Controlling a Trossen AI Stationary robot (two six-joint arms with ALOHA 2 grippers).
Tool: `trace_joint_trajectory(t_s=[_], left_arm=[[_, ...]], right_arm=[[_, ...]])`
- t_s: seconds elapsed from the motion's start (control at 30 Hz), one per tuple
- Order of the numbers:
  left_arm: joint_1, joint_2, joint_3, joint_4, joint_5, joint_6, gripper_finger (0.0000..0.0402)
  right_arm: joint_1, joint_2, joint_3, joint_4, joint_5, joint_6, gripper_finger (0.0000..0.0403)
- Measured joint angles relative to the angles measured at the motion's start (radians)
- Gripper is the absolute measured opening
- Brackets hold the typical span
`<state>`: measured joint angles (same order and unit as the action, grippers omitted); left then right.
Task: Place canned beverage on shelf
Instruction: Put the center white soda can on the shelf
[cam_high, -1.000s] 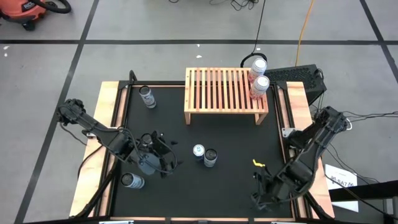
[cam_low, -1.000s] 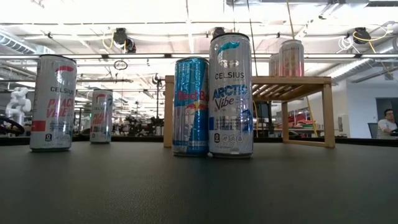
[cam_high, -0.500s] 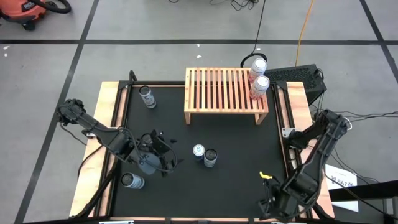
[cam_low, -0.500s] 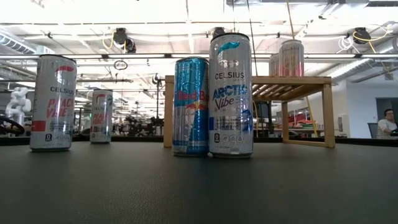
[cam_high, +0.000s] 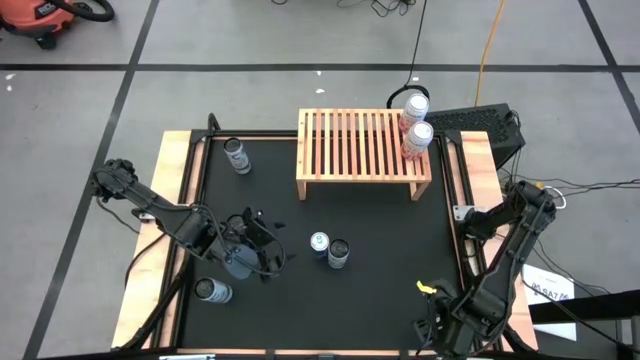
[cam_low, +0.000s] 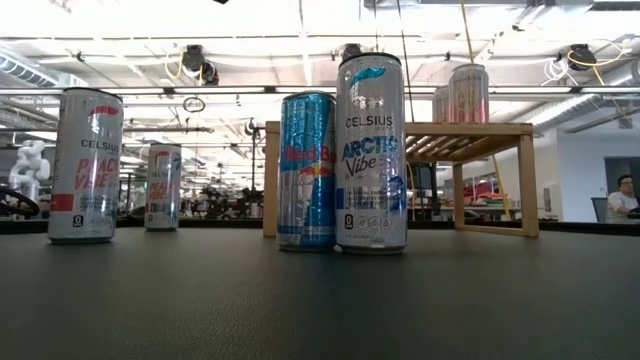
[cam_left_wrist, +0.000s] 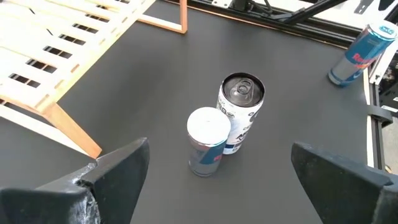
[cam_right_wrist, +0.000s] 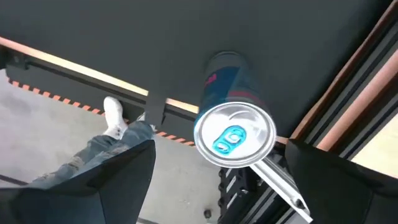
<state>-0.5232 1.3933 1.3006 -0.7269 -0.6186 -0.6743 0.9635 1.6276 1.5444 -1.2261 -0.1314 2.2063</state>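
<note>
The step in hand is judged to be the approach to a pick-up. The right gripper (cam_high: 434, 324) is placed over the table's near right corner, its jaws spread wide and nothing held. In its wrist view a slim blue can with a silver lid and a blue tab (cam_right_wrist: 235, 130) is seen standing upright between the two fingers, untouched by either. The low light-wood slatted shelf (cam_high: 350, 150) stands at the far edge of the black table (cam_high: 380, 300), well apart from that can, and two pink-and-white cans (cam_high: 417, 138) are already set on its right end. The left gripper (cam_high: 266, 250) is also spread wide and empty, and is aimed at a blue can (cam_high: 319, 242) and a white-and-blue can (cam_high: 339, 252) standing just beside each other at mid-table. Next, the right gripper would probably have to be lowered around the can's body, closed, raised and carried to the bare slats left of the two cans there.
</note>
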Motion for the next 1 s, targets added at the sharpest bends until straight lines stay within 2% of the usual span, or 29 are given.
trace_joint_trajectory(t_s=[0.37,0.87,0.93,1.0], left_arm=[[0.007,0.000,0.000,0.000,-0.012,0.001,0.0391],[0.013,0.000,0.000,0.000,-0.014,0.006,0.0391],[0.013,0.000,0.000,0.000,-0.014,0.006,0.0391],[0.013,0.000,0.000,0.000,-0.014,0.006,0.0391]], right_arm=[[0.008,0.058,0.000,-0.027,-0.003,-0.017,0.0381],[0.010,0.057,0.000,-0.058,-0.027,0.006,0.0379],[0.006,0.056,0.000,-0.064,-0.021,0.003,0.0379],[0.005,0.048,0.000,-0.074,0.034,0.000,0.0379]])
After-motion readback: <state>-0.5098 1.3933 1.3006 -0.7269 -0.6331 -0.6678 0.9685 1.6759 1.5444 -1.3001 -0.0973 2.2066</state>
